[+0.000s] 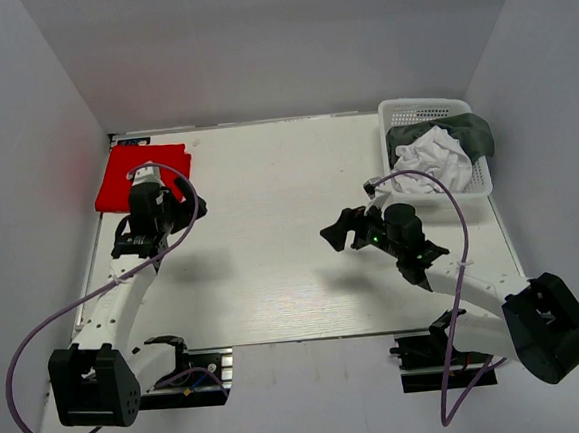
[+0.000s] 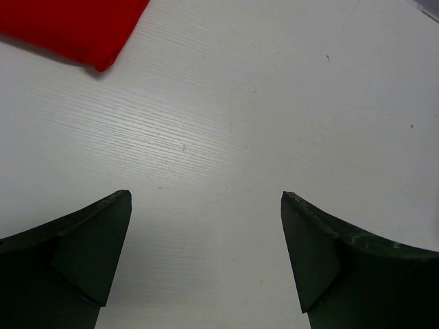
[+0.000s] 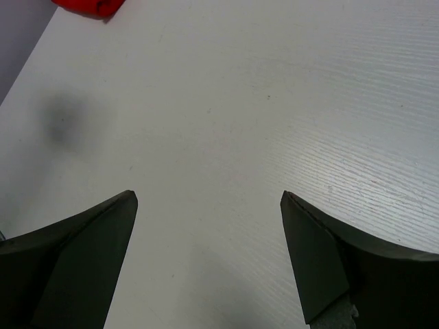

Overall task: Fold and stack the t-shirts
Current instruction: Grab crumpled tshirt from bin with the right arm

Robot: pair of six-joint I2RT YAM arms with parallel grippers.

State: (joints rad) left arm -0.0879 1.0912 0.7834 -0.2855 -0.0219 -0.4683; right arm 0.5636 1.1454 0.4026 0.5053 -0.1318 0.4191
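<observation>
One red t-shirt (image 2: 68, 27) near left tool (image 2: 206, 195)

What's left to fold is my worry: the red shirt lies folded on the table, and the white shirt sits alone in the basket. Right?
Not alone: the top view shows a dark grey-green shirt in the basket with the white shirt. The red shirt does lie folded on the table.
</observation>
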